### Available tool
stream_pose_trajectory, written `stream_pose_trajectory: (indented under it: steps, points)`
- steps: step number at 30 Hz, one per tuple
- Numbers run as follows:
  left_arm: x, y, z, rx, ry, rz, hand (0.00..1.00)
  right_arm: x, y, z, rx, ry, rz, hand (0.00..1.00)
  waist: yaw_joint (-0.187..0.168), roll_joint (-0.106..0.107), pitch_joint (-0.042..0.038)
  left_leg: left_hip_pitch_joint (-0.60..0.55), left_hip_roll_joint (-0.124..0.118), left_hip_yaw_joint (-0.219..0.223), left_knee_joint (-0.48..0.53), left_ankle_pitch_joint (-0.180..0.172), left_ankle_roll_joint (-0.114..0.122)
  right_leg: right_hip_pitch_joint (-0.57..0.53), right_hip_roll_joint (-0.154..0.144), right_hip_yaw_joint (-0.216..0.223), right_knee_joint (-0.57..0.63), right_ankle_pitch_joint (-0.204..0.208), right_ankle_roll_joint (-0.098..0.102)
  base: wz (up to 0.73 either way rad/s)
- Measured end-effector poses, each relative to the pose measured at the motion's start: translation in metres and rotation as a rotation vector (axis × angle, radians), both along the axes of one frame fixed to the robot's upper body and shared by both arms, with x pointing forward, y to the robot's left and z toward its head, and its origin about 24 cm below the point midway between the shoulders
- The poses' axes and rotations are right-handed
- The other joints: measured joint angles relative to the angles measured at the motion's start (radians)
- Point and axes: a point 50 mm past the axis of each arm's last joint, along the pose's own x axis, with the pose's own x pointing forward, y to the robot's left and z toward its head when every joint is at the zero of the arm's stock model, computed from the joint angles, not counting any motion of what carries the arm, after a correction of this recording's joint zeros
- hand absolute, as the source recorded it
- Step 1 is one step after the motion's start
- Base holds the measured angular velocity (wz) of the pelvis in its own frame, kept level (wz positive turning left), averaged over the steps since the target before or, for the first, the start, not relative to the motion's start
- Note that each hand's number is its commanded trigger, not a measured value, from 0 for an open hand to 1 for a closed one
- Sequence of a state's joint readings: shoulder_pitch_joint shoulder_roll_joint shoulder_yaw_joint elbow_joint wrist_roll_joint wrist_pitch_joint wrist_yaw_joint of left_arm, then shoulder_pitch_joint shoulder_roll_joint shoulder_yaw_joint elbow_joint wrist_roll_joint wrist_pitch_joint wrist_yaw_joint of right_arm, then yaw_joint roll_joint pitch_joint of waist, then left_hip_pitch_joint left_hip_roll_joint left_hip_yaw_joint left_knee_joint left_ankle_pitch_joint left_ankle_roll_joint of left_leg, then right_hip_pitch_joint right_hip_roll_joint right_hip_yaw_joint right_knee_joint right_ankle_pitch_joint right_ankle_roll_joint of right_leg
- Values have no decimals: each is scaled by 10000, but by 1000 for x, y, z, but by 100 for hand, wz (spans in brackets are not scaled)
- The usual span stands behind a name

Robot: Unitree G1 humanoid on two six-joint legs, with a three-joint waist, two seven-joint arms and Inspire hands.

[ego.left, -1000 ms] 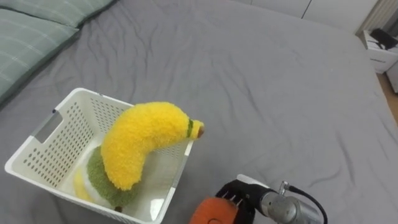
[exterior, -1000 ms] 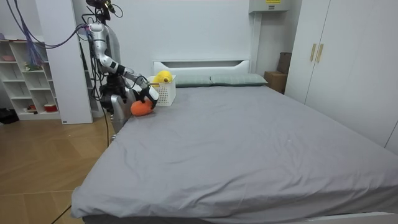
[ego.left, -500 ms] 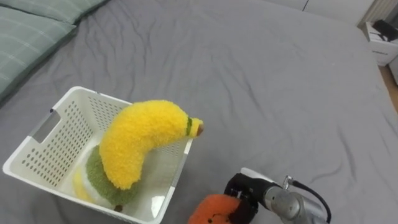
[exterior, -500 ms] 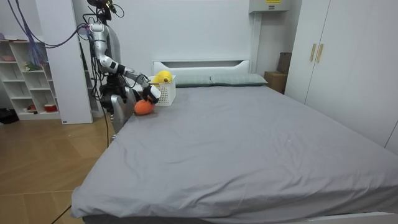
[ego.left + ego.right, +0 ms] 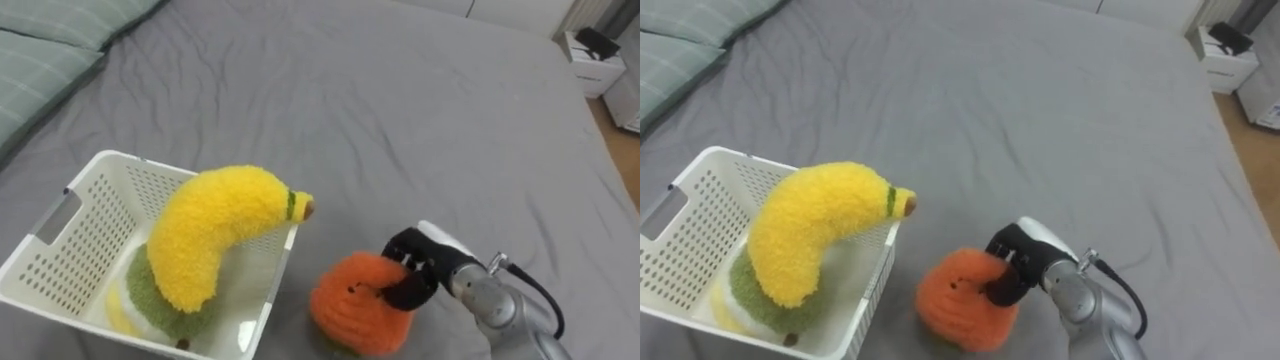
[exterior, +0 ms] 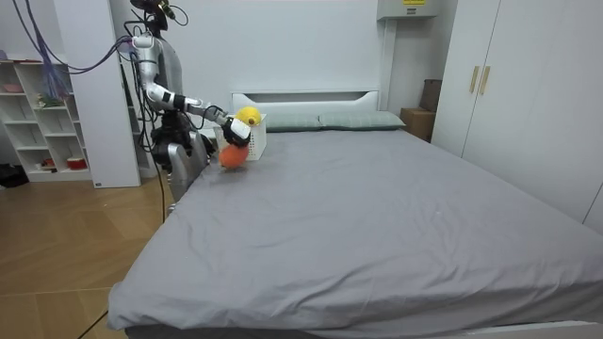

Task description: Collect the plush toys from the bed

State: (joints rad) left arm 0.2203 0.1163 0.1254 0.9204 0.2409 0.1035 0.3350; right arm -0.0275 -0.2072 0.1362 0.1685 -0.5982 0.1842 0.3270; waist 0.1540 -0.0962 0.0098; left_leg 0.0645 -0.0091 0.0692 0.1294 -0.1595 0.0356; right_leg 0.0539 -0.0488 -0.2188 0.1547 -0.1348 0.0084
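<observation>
Right hand (image 5: 418, 265) was clamped on the orange toy (image 5: 352, 305), dark fingers curled over its top and side, so the plush hung under the hand. The toy sat just beside the basket's (image 5: 60, 245) near wall, not yet over the rim. In the room view it looked clear of the bed (image 5: 380, 110), roughly level with the basket wall. The grip from above made sense: soft round body, nothing to hook, and the underside stayed free for a drop. The basket stood on the cover near the pillow (image 5: 40, 50), within arm's reach of the robot standing at the bedside by the head end. It already held a banana (image 5: 215, 230) lying across a green toy (image 5: 160, 300). The banana's tip poked over the wall on the side facing the orange toy, and the pile stood above the rim there. My read: the carry had just begun, leaving lift over the wall and release. The free space was toward the basket's far-left corner, so the toy would need height to clear the banana tip. Risks: nudging the light basket, or the toy rolling off the pile.
</observation>
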Motion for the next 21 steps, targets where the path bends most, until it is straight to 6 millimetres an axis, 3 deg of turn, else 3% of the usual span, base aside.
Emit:
stream_pose_trajectory:
  steps: [3,7,18,21]
  points:
    - [-5,1,0,87,123,-24,0,5,-13,17,-158,-1007,-465,100,-113,4,2,15,6,63,0,-2,1,-1,13,34,0,6,0,-3]
    - [-6,1,0,128,148,15,0,7,-24,23,-157,-1495,-982,100,-198,22,15,31,25,107,-2,-4,-1,-9,47,145,1,24,-8,-5]
    - [-10,2,-1,111,169,120,0,10,-26,32,356,-2591,-1608,100,-273,53,26,23,26,142,-3,-4,0,3,49,202,42,26,-6,0]
    - [-10,1,-2,59,127,273,0,12,-24,44,353,-3097,-1496,100,-258,114,37,1,26,139,1,-3,1,-35,42,199,67,26,-6,0]
